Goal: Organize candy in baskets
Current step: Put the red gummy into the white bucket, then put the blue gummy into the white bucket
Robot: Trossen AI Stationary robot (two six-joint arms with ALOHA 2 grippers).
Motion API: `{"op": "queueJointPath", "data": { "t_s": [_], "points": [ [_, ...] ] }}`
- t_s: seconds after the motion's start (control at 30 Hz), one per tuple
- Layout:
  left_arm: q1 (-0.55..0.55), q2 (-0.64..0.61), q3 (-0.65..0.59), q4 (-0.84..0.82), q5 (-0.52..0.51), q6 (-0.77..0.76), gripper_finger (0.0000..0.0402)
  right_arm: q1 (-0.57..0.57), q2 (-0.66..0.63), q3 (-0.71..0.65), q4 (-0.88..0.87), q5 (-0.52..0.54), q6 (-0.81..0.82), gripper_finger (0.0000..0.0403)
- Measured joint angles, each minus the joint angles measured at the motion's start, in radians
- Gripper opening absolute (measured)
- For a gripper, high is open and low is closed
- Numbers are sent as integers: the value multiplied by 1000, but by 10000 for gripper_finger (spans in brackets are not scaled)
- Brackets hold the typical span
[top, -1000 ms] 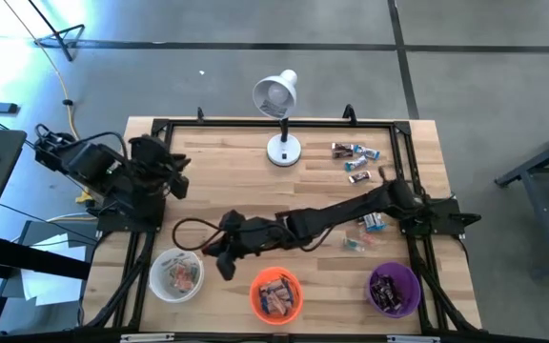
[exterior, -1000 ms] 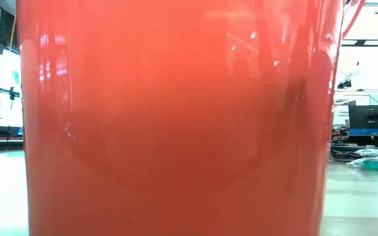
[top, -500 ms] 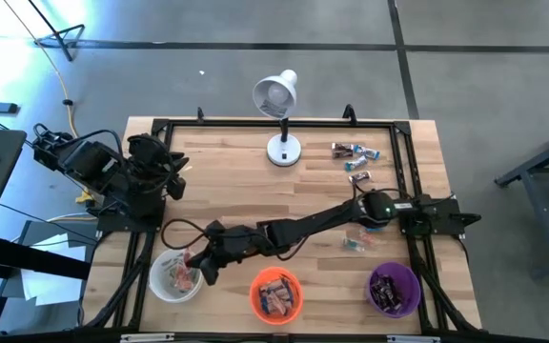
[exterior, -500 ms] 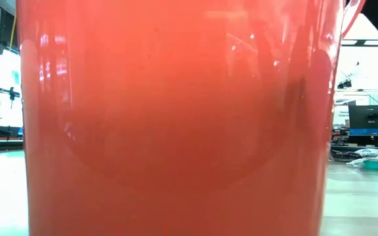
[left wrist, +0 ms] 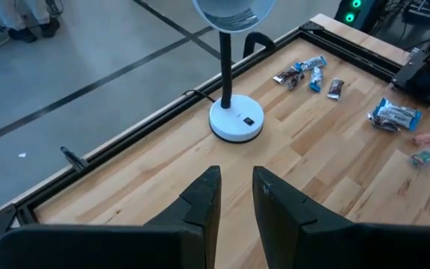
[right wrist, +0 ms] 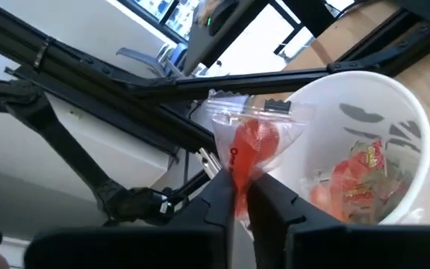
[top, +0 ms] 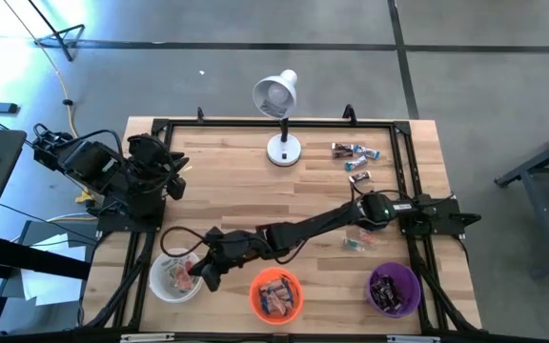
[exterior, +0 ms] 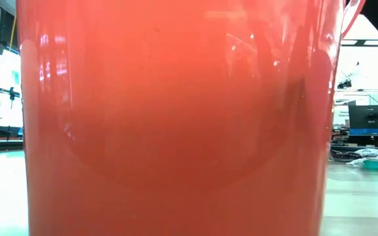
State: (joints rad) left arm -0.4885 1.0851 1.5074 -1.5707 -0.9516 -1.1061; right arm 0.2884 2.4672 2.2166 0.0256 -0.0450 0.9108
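Candy (right wrist: 254, 142) in a clear red wrapper stays pinched in the right gripper (right wrist: 241, 196), which has swung over the white basket (right wrist: 394, 112) ahead; release seems imminent.

Wooden table (top: 236, 191): baskets (top: 276, 294), candy (top: 355, 157), lamp (top: 283, 151)

The floor (top: 255, 24) around the wooden table (top: 236, 186) was grey concrete, crossed by dark seam lines in the upper part of the high view. Bright bluish light fell on the upper left of that frame, where a thin black stand (top: 60, 38) and a yellow cable (top: 65, 90) lay. A white desk lamp (top: 279, 119) stood at the table's far edge. At the right edge of the low view, a dark monitor (exterior: 367, 118) sat before bright windows.
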Motion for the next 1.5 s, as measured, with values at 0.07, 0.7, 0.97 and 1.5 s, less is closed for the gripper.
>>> {"op": "queueJointPath", "data": {
  "t_s": [0.07,0.7,0.97,1.5],
  "points": [
    [0,0,0,0,0,0,64,-3,4,0,6,8,-2,37],
    [0,0,0,0,-2,20,64,-38,53,0,83,-124,15,84],
    [0,0,0,0,-2,21,64,-48,53,0,85,-120,7,154],
    [-23,1,0,0,98,99,64,-81,-48,78,-632,-241,-106,117]
  ]
}}
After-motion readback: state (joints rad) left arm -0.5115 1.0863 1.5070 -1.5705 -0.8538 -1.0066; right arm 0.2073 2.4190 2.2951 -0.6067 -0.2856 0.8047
